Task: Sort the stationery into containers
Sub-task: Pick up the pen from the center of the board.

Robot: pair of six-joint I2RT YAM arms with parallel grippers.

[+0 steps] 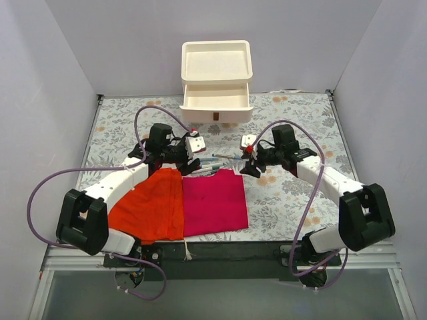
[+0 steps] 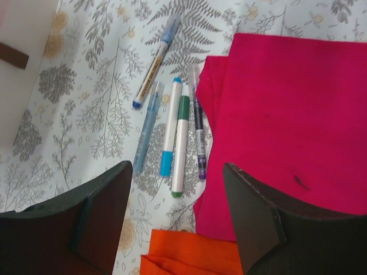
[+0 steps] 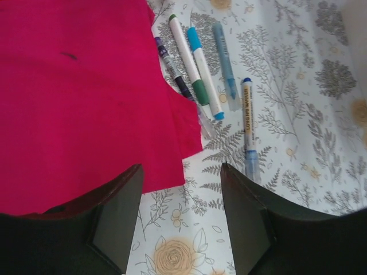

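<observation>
Magenta cloth (image 2: pixel 287 114) borders the pens (image 2: pixel 172 129), which lie bunched mid-bench, well short of the drawer unit (image 1: pixel 217 100) at the far edge. Your left gripper (image 2: pixel 175 189) and right gripper (image 3: pixel 182 183) both hang over them, jaws spread and empty. You risk pinching two touching pens at once, snagging the cloth hem beside the purple pen (image 2: pixel 198 137), or knocking the arms together over one cluster.

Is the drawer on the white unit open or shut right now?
Open. In the top view the drawer juts forward from under the tray top, showing its inside, which looks empty.
</observation>
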